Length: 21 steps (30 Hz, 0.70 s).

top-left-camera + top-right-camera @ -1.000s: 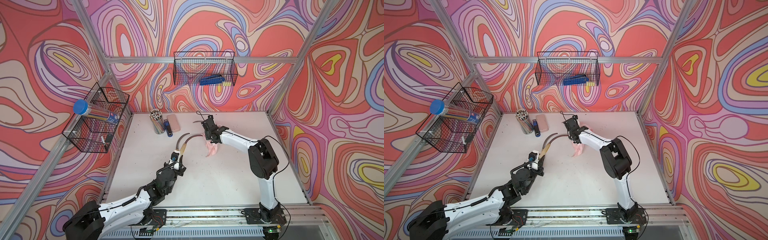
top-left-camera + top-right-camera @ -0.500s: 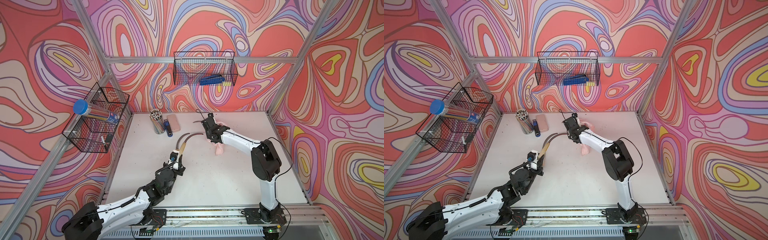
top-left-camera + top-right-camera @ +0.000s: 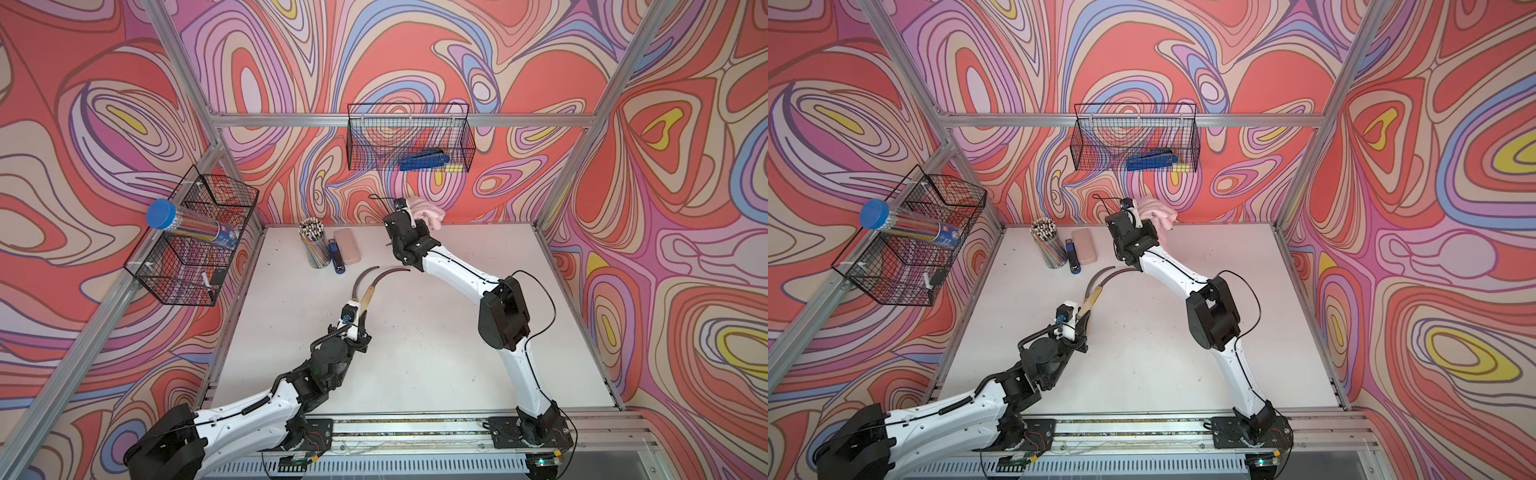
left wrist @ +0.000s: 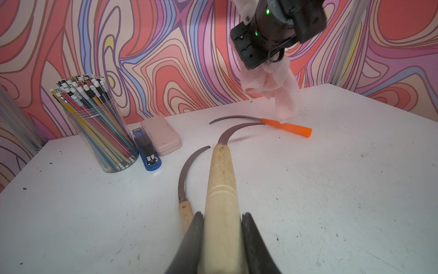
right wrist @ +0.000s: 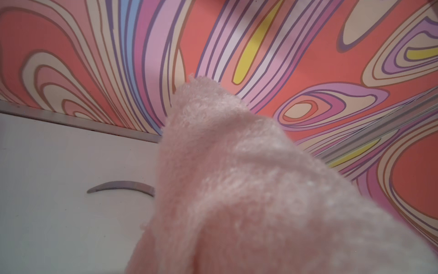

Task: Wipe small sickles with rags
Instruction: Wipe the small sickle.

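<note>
Up and back toward the rear wall the right gripper [image 4: 267, 64] has gone since a second ago, taking the rag [image 3: 428, 214] away from the raised blade. Its jaws are clamped on that rag, which droops in a fluffy pink bunch; whether the lowest end touches the orange-handled sickle [image 4: 286, 125] lying under it, I cannot tell. The left gripper [image 4: 222, 220] is closed tight on the pale handle of the wooden-handled sickle [image 4: 221, 180], blade curving out ahead. Just beside it the second wooden-handled sickle [image 4: 182, 175] lies flat on the tabletop [image 3: 436, 353], near the stapler [image 4: 147, 149], the pink case [image 4: 161, 135] and the pencil cup [image 4: 94, 128].
</note>
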### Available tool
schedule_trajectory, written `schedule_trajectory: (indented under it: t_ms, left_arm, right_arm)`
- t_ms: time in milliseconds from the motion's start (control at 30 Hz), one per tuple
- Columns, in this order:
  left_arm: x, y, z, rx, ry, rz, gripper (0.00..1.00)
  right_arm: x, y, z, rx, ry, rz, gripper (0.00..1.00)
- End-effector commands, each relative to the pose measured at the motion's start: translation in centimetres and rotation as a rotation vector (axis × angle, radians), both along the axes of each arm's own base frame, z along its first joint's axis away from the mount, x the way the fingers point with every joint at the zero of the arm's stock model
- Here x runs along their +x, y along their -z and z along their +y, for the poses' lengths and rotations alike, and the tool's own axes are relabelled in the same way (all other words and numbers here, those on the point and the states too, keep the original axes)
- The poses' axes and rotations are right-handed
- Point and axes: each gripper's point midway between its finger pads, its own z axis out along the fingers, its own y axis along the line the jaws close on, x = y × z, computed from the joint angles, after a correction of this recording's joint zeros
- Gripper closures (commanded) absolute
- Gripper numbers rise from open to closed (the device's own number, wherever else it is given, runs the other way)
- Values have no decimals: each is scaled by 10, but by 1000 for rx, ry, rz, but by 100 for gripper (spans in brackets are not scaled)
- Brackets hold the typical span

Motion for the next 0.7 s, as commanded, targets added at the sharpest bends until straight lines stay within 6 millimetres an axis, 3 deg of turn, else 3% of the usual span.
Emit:
schedule_trajectory:
  t_ms: [0,200,500,667]
  left_arm:
    - [-1,-10,-1,-43,6,-30,100]
    - [-1,-11,-1,-48,9,-33,100]
    - [-3,-12,-1,-56,13,-31,100]
    - [-3,-12,2,-59,2,-34,100]
  right_arm:
    - [0,1,6,57,-20,28,100]
    - [-29,38,51,328,-220,134,100]
    - [-50,61,79,331,-297,127,100]
    - [-72,62,95,385,-345,144,100]
